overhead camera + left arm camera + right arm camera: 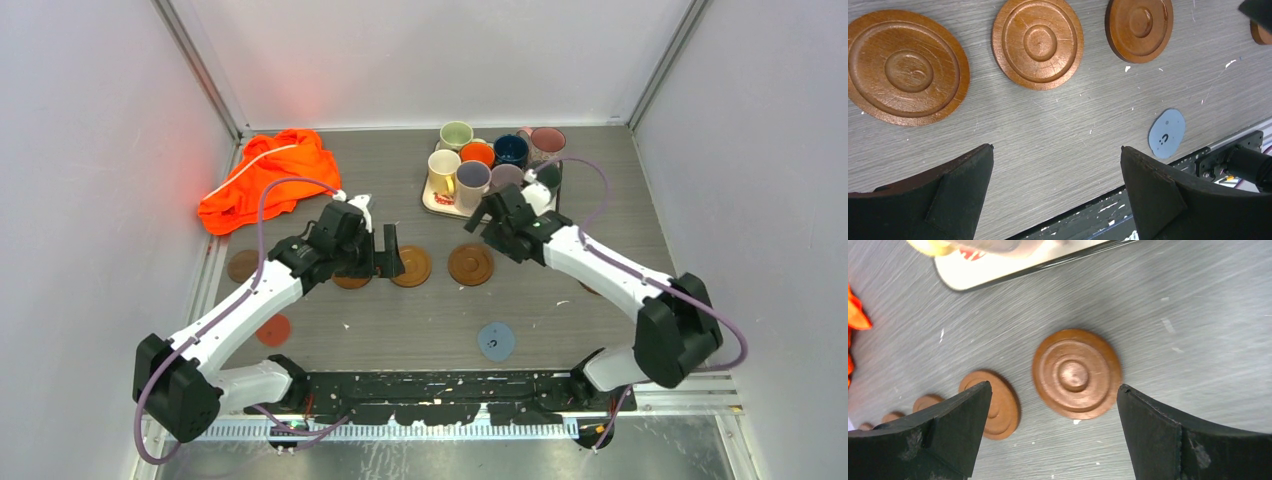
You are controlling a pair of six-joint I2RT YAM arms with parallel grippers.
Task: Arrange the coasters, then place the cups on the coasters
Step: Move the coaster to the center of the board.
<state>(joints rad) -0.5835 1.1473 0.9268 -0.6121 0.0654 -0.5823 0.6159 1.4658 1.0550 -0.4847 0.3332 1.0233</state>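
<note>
The left pincer [378, 262] and the right pincer [480, 222] are open wide and hold nothing. The right one hangs over a brown coaster [1076, 374] on the surface [400, 320], near the tray [432, 205] of cups [490, 160]. Best, I think: go down slowly, pinch its rim softly, and line it up.

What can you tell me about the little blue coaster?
The blue coaster is a thin, flat, light-blue disc, roughly round, with a small dark curl and dots marked near its middle. It looks matte; what it is made of cannot be told. It lies flat on the grey table near the front edge, by itself, apart from the wooden coasters farther back. No cup stands on it, and only the table touches it.
</note>
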